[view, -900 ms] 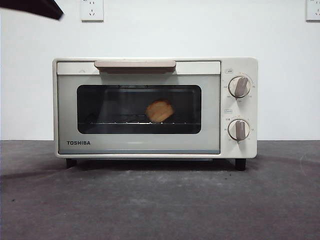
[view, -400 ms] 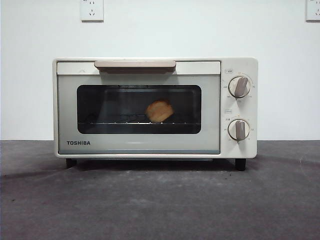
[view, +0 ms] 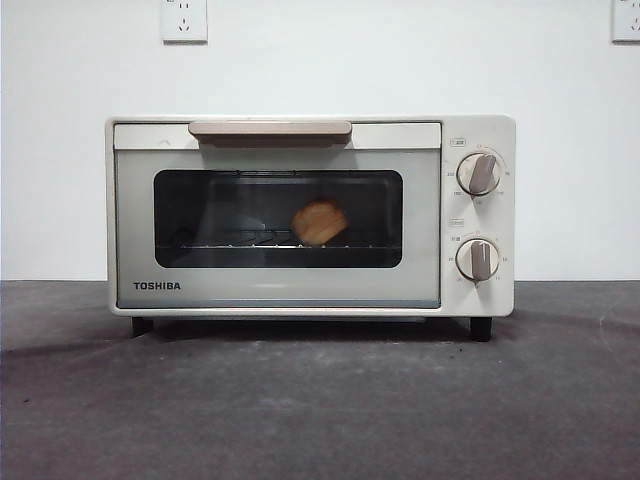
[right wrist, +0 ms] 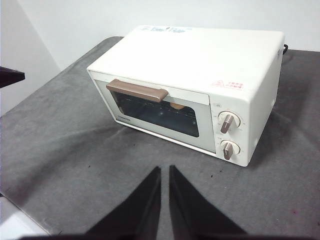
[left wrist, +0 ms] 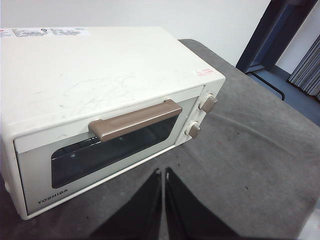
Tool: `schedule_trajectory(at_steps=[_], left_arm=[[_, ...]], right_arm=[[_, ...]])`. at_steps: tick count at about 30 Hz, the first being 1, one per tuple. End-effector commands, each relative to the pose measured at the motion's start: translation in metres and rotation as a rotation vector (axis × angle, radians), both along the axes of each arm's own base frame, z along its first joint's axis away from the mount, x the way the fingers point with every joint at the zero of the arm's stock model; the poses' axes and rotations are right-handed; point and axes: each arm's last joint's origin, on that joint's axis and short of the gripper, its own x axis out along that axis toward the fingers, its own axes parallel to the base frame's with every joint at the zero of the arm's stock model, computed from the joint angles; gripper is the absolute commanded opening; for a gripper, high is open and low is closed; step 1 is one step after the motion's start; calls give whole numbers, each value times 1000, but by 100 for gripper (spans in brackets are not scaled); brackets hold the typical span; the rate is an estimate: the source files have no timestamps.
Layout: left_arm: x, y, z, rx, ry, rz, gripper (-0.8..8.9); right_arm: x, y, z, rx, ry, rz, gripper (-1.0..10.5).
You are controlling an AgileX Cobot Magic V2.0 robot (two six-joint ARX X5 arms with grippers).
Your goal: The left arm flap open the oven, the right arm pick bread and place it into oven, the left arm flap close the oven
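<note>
**Front view: oven shut, bread inside**

Front view, near to far: bare dark bench in the foreground, then the oven standing on it on black feet, door closed flush. Through the dark window the bread sits on the wire rack, just right of the window's centre and tilted a little. The beige handle runs along the door's top at 12 o'clock from the bread; two knobs stack at 3 o'clock. Behind, at 11 and 1 o'clock, wall sockets sit on the white wall.

No arm shows in this view. The left end effector hangs above the bench in front of the oven's door, tips together with only a thin slit between, holding nothing. The right end effector hangs likewise, farther back from the oven, tips nearly together and empty. Bread shows faintly behind the glass there too.
</note>
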Motion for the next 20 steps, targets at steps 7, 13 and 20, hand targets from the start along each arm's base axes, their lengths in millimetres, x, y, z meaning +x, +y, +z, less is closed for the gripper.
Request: schedule_trajectory(at_steps=[7,13,20], left_arm=[[0,-1,7,-4,-36,-8,19],[-7,7,-10,2,-27,35,19],[-19,28,-97,27,-84,275,19]], right_arm=[[-1,0,5,6,-21,8,24],[-1,0,5,6,-21,8,24],[-1,0,5,6,-21,8,24]])
